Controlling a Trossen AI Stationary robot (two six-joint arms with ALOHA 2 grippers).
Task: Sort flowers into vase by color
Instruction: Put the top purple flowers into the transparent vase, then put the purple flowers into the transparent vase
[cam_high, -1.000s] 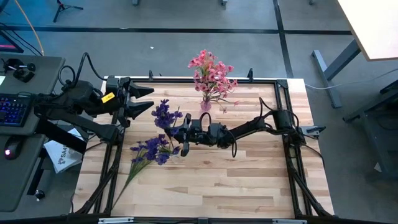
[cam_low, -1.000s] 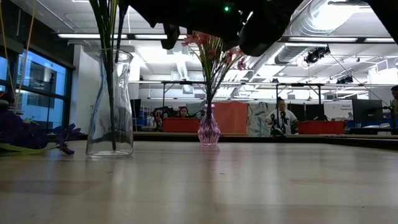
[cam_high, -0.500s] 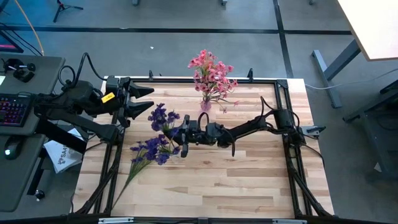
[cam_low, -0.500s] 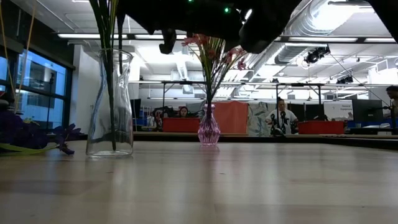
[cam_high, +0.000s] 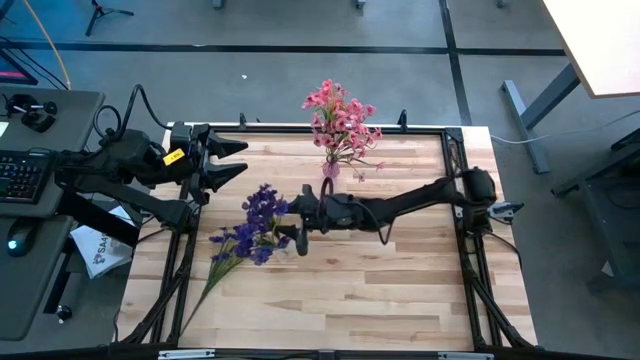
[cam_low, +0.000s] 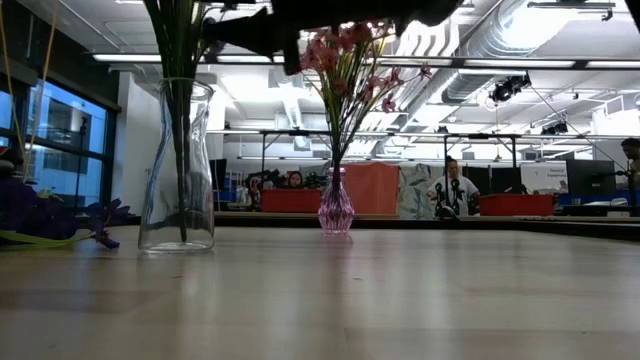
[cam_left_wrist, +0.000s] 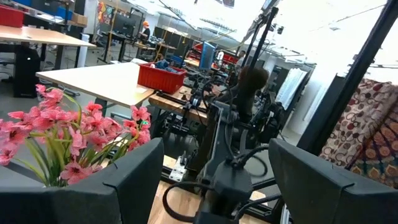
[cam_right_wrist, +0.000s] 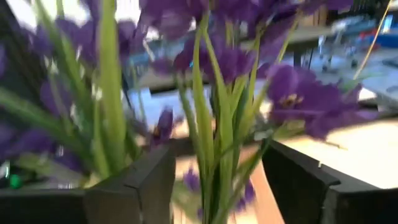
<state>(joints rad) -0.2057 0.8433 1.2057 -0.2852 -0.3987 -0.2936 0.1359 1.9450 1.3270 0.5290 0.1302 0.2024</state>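
Note:
A purple spray (cam_high: 262, 203) stands with its stems (cam_low: 178, 150) in the clear glass vase (cam_low: 176, 200). My right gripper (cam_right_wrist: 217, 186) is open just above the vase's mouth, a finger on either side of those stems, apart from them. In the high view my right gripper (cam_high: 298, 222) is at mid table. More purple flowers (cam_high: 236, 245) lie flat on the table beside the vase. The pink flowers (cam_high: 340, 120) stand in a small pink vase (cam_low: 336, 206) at the far edge. My left gripper (cam_left_wrist: 211, 186) waits open at the far left.
The table's black frame rail (cam_high: 300, 128) runs along the far edge behind the pink vase. Bare wooden tabletop (cam_high: 380, 290) stretches across the near half and the right. People sit at desks in the room beyond the table.
My right gripper has opened and let go of the purple spray, and the arm has come down a little, still above the clear vase. The spray's blossoms have shifted slightly toward the table's near edge; its stems stay in the vase.

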